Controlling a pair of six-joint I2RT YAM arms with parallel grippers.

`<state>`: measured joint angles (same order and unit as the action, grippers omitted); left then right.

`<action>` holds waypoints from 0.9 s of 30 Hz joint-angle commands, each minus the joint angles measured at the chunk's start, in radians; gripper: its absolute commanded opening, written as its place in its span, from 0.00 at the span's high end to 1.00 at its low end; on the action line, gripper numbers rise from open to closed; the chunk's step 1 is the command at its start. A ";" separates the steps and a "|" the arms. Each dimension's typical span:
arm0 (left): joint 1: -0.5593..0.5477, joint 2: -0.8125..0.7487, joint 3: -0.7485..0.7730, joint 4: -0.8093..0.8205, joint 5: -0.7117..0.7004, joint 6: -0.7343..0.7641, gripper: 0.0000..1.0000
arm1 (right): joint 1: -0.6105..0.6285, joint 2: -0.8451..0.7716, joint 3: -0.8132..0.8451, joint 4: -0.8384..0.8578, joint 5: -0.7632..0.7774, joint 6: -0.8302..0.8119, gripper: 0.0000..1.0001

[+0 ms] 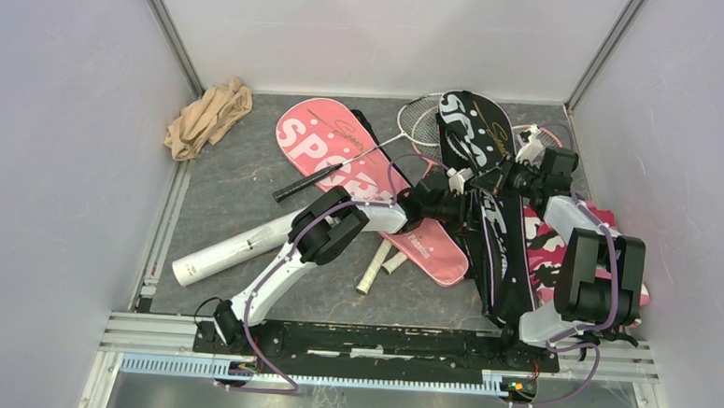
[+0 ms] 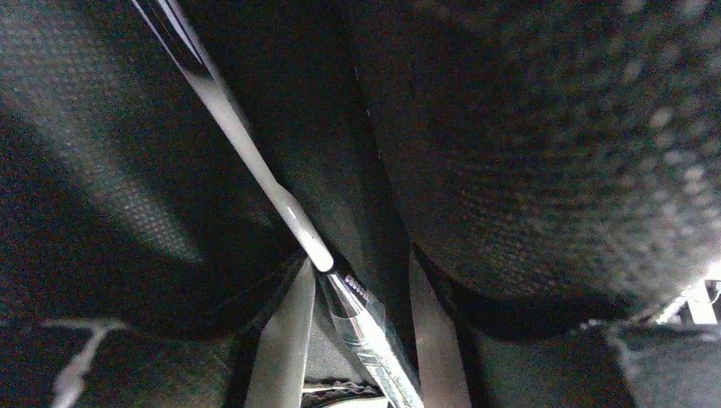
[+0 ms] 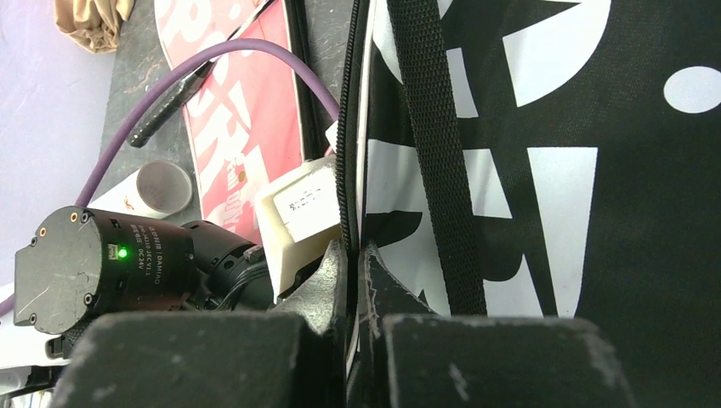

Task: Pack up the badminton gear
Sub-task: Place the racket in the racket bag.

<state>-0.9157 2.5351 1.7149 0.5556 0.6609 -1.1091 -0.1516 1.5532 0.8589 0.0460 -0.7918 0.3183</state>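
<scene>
a: what is lying nearest the arms' bases?
b: the long white tube point(image 1: 229, 253) is lying on the desk point(image 1: 238, 183) at the near left, just beside the left arm. right of that arm, two white handles point(image 1: 373, 270) are poking out at the near end of the pink bag point(image 1: 343, 142). whether they are sitting inside it, i cannot tell.
a: and on the right?
b: the pink camouflage cloth point(image 1: 547, 256) is lying under the right arm. the black bag point(image 1: 501, 244) is draping along its left edge, running from the near middle toward the far wall.
a: what is gripping it?
b: the right pincer point(image 3: 353, 255) is clenching the black bag's zipped edge, its fingers pressing together on the seam. the left pincer point(image 2: 359, 268) is reaching inside that bag from the left. its fingers point(image 2: 285, 340) are standing apart, released, with a white racket shaft point(image 2: 246, 144) running between them and dark fabric all around.
a: and farther back?
b: a black-handled racket point(image 1: 327, 172) is lying slantwise across the pink bag. stringed racket heads point(image 1: 421, 121) are showing between the two bags' far ends. the beige cloth point(image 1: 208, 116) is sitting bunched in the far left corner.
</scene>
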 commanded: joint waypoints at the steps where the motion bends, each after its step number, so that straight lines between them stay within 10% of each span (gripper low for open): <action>1: -0.015 0.034 0.069 0.070 0.009 -0.080 0.48 | 0.012 -0.055 -0.017 0.009 -0.028 0.001 1.00; 16: -0.040 0.097 0.127 0.188 0.003 -0.173 0.46 | 0.013 -0.058 0.012 0.017 0.016 0.033 1.00; 27: -0.038 0.023 0.100 -0.045 -0.008 0.016 0.42 | 0.012 -0.058 0.065 -0.011 0.007 0.020 1.00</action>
<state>-0.9287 2.6244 1.8263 0.5854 0.6548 -1.1877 -0.1577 1.5192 0.8585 0.0330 -0.7097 0.3187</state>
